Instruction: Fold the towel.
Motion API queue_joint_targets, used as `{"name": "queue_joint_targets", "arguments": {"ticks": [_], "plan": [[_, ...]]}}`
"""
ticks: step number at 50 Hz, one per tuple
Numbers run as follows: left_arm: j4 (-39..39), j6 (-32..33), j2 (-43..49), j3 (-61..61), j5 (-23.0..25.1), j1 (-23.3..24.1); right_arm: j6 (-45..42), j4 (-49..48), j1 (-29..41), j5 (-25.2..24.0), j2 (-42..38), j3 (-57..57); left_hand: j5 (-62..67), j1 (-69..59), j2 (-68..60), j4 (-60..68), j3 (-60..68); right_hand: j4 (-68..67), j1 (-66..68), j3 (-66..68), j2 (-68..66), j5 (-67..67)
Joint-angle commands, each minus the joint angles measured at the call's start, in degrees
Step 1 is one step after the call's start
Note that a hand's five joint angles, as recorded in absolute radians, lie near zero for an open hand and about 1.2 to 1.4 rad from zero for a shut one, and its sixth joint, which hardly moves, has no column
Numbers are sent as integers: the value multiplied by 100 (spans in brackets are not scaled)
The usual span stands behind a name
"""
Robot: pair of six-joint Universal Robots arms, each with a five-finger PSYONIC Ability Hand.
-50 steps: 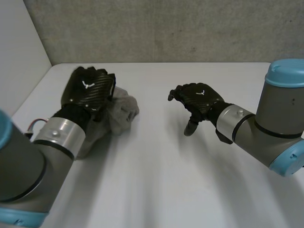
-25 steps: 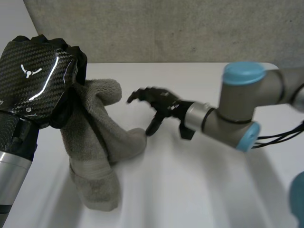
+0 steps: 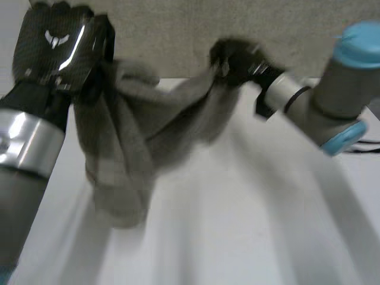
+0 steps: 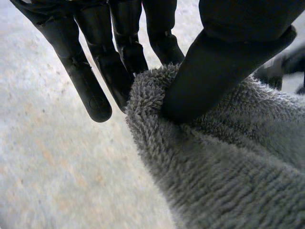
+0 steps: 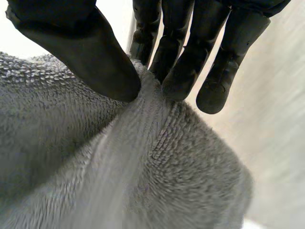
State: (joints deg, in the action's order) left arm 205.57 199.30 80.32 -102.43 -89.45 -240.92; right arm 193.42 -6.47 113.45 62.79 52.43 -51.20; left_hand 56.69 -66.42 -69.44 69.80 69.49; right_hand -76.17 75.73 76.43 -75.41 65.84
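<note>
White table (image 3: 249, 231) filled the lower part of the head view, and a grey speckled wall (image 3: 172, 27) ran across the top of the frame. We saw the towel (image 3: 127, 142), grey and thick-piled, raised off the table and strung between the two hands. Its bulk hung down the left side of the frame in loose folds, and a narrower band rose toward the upper middle. We could not tell whether its lowest fold touched the table, since that part was blurred.

At the upper left, the left hand (image 3: 56, 44) was held high with its back toward us, and the towel dropped from beneath it. In the left wrist view we saw this left hand (image 4: 224, 62) clamped on a rolled edge of the towel (image 4: 224, 181), its thumb pressing the pile against the straight fingers (image 4: 121, 67) behind it.

At the upper middle, the right hand (image 3: 234, 56) gripped the far end of the band. In the right wrist view the right hand (image 5: 81, 47) pinched a ridge of the towel (image 5: 95, 162) between its thumb and fingers (image 5: 178, 71), and the cloth spread out below the palm.
</note>
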Motion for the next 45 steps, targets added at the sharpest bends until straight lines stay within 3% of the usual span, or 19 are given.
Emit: {"name": "queue_joint_targets", "arguments": {"ticks": [1,5,12,19,25,31,39,45], "plan": [[1167,-207,1168,1346,-2,361,-225,-2557,-403,936,2015,-1750,1331,-1358,-1056,1020,1051,-383,427,357,-459,416],[1897,-260,1783,1638,-38,564,-278,-2745,-403,867,2262,-2129,1331,-1358,-1056,1020,1051,-383,427,357,-459,416],[2040,-260,2627,1455,-20,713,-726,-2060,-429,532,2079,-2526,1331,-1358,-1056,1020,1051,-383,427,357,-459,416],[1820,-234,3306,979,15,687,-2498,-393,-464,392,1342,-2649,1331,-1358,-1056,1020,1051,-383,427,357,-459,416],[1207,-225,3622,690,24,661,-3896,926,-604,488,674,-2719,1331,-1358,-1056,1020,1051,-383,427,357,-459,416],[337,-234,3526,513,24,696,-4224,1263,-675,479,576,-2939,1331,-1358,-1056,1020,1051,-383,427,357,-459,416],[-701,-251,2894,224,42,766,-4383,1438,-737,488,1253,-3423,1331,-1358,-1056,1020,1051,-383,427,357,-459,416],[-1228,-234,2507,-110,24,819,-5191,2124,-991,444,1833,-3853,1331,-1358,-1056,1020,1051,-383,427,357,-459,416]]}}
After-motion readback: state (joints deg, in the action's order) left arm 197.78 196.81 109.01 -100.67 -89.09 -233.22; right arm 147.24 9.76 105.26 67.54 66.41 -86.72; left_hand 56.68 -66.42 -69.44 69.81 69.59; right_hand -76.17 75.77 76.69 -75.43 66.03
